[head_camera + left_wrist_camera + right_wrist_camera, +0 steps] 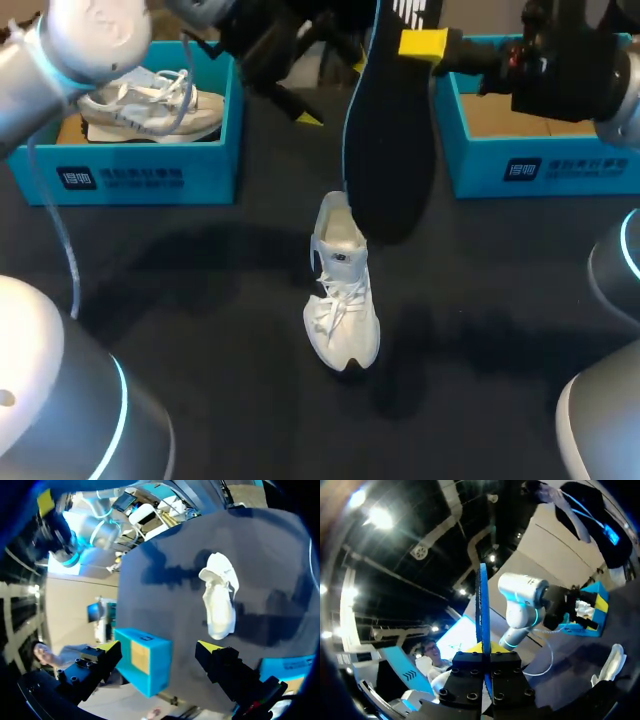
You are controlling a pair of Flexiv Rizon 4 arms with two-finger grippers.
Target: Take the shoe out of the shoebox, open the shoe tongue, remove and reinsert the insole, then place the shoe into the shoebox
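Right hand [482, 652] clamps black insole [388, 150] upright over white sneaker [342, 300] on counter [200, 300]; left hand [156, 647] wide open; blue shoeboxes [130, 175] black-labelled.

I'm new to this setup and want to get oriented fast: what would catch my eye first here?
First, the big black insole hangs upright from the right gripper, shut on its top end. Near its lower end a white shoe stands on the dark table. A second white shoe lies in the blue shoebox at the left.
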